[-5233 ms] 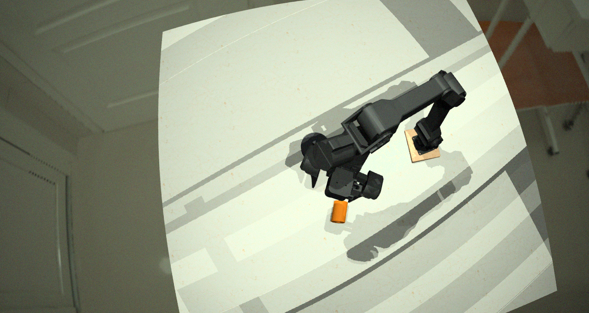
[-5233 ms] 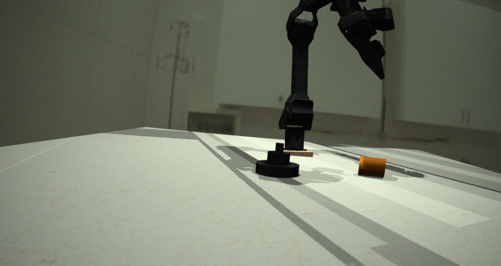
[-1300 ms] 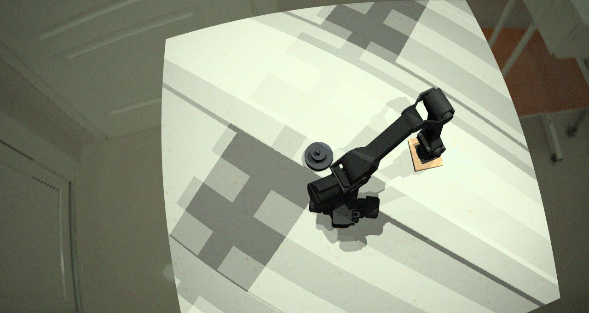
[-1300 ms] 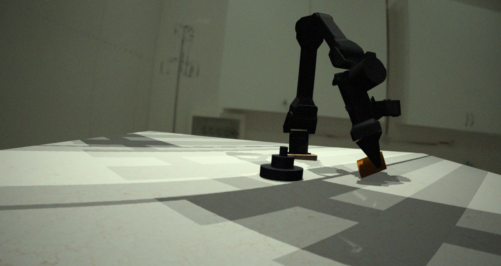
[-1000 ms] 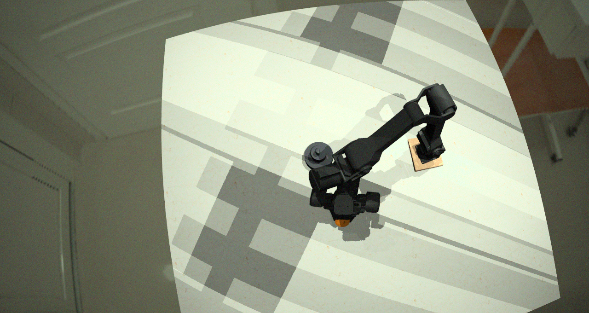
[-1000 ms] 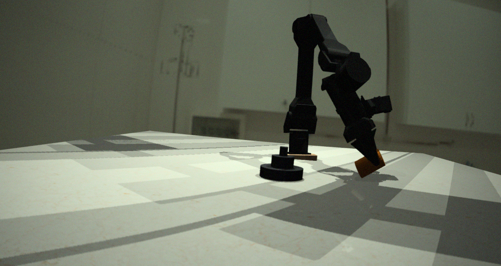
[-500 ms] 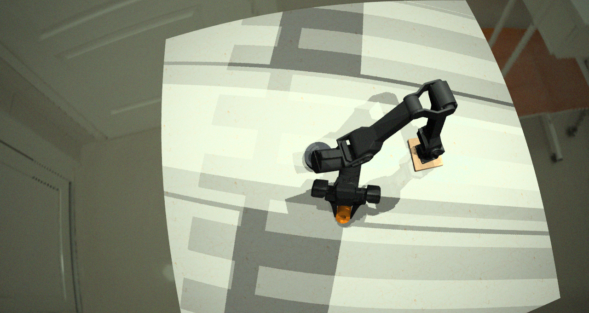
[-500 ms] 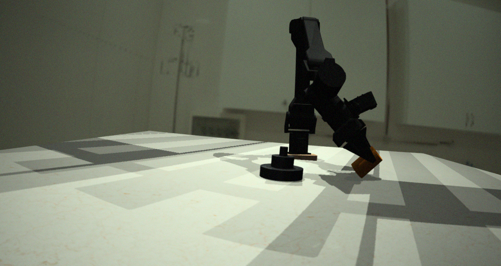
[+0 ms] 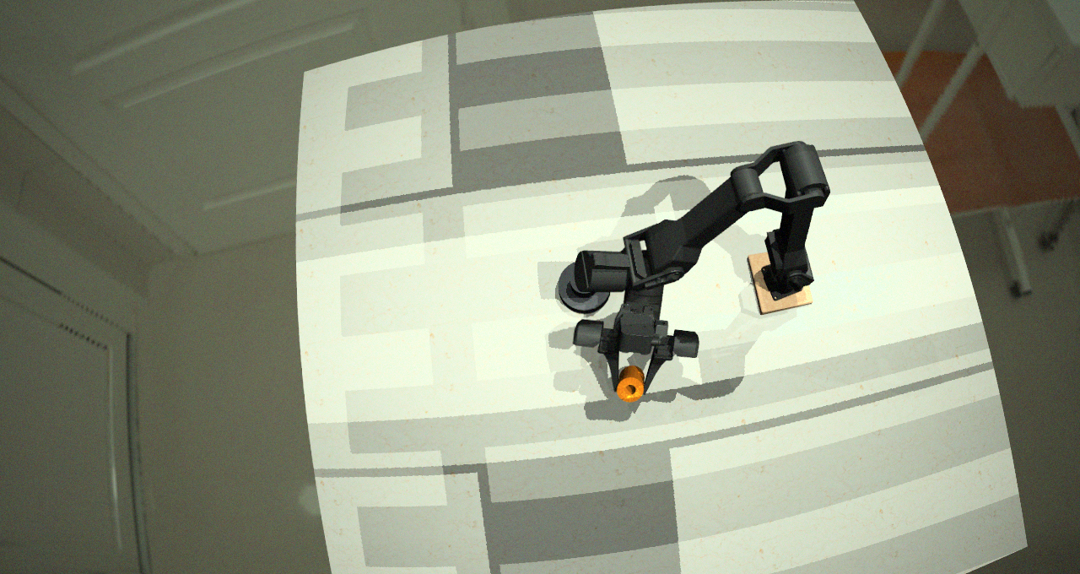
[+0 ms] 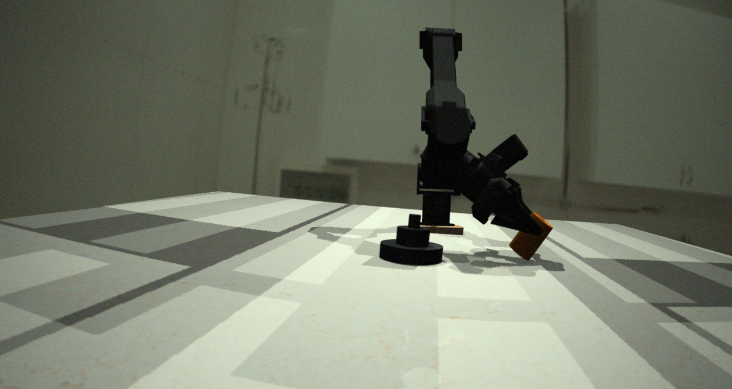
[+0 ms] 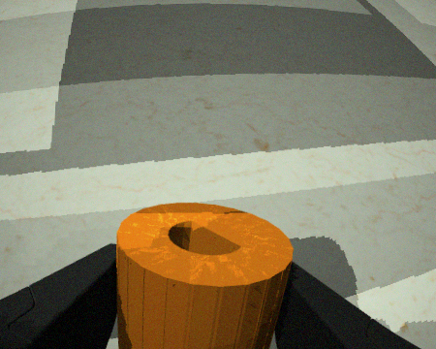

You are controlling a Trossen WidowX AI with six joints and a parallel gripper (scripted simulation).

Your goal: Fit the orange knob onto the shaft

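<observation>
The orange knob [image 9: 630,380] [image 10: 531,237] [image 11: 199,291] is tilted and held above the table, to the right of the pedestal in the exterior view. Its end with the D-shaped hole faces up in the wrist view. My gripper [image 9: 631,391] [image 10: 538,229] [image 11: 201,269] is shut on the knob, one finger on each side. The round dark pedestal [image 9: 583,306] [image 10: 410,252] stands on the table with its shaft [image 10: 414,221] upright and bare. In the top view the arm covers the shaft and part of the pedestal. The shaft's flat side cannot be made out.
The arm [image 9: 710,212] [image 10: 444,104] stands on a wooden base plate [image 9: 763,305] [image 10: 456,230] behind the pedestal in the exterior view. The arm's wrist passes over the pedestal in the top view. The striped table [image 9: 392,450] [image 10: 358,335] carries broad shadows.
</observation>
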